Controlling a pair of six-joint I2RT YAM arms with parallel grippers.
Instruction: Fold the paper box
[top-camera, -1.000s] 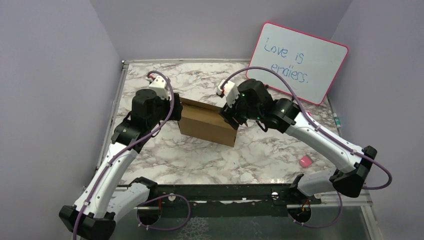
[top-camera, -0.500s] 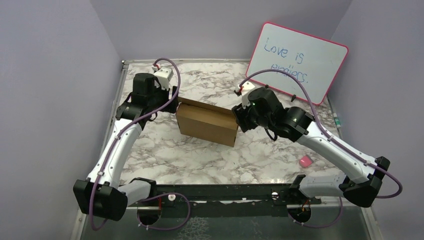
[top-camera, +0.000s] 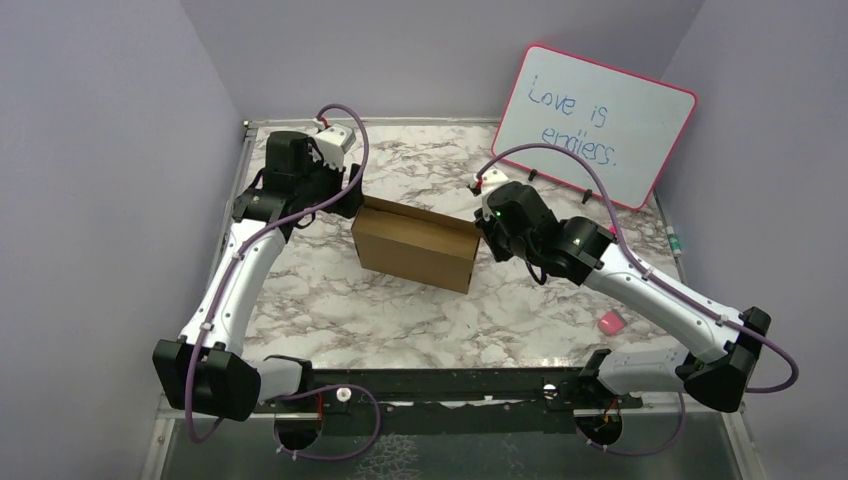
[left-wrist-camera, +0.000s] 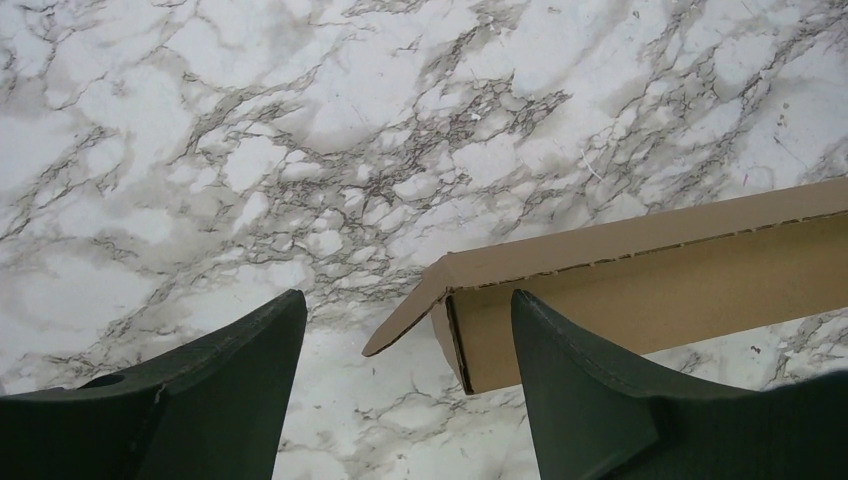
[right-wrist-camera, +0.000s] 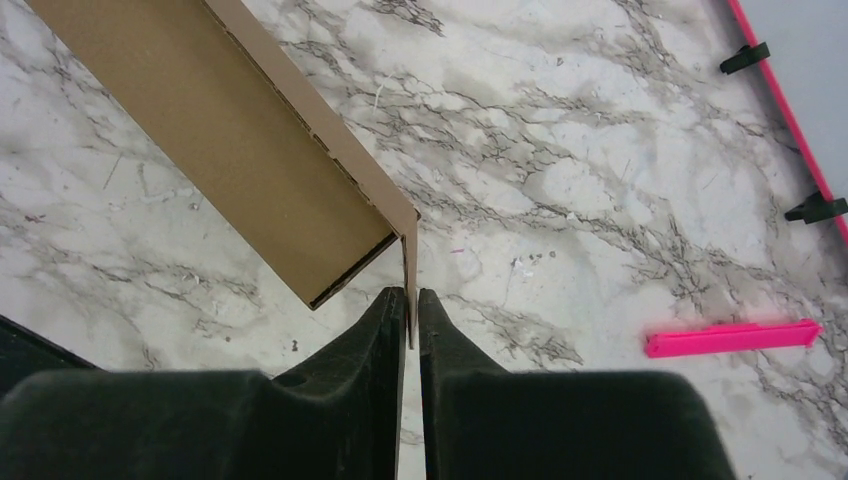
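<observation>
The paper box (top-camera: 415, 250) is a brown cardboard box lying mid-table, long side across. My left gripper (top-camera: 347, 196) hovers open at its left end. In the left wrist view the box's left end (left-wrist-camera: 640, 280) has a small loose flap (left-wrist-camera: 400, 315) splaying outward between my spread fingers; the right fingertip (left-wrist-camera: 560, 370) overlaps the box's side, and I cannot tell whether it touches. My right gripper (top-camera: 481, 232) is at the box's right end. The right wrist view shows my right gripper (right-wrist-camera: 412, 292) shut on the thin end flap (right-wrist-camera: 410, 255) of the box (right-wrist-camera: 230, 130).
A pink-framed whiteboard (top-camera: 597, 122) leans at the back right; its edge (right-wrist-camera: 790, 110) appears in the right wrist view. A pink marker (right-wrist-camera: 730, 337) lies on the marble to the right, and a small pink object (top-camera: 609, 321) nearer the front. Purple walls enclose the table.
The right gripper shifted to the box's right end and closed on its end flap. The left arm drew back toward the rear, its gripper staying open at the left end.
</observation>
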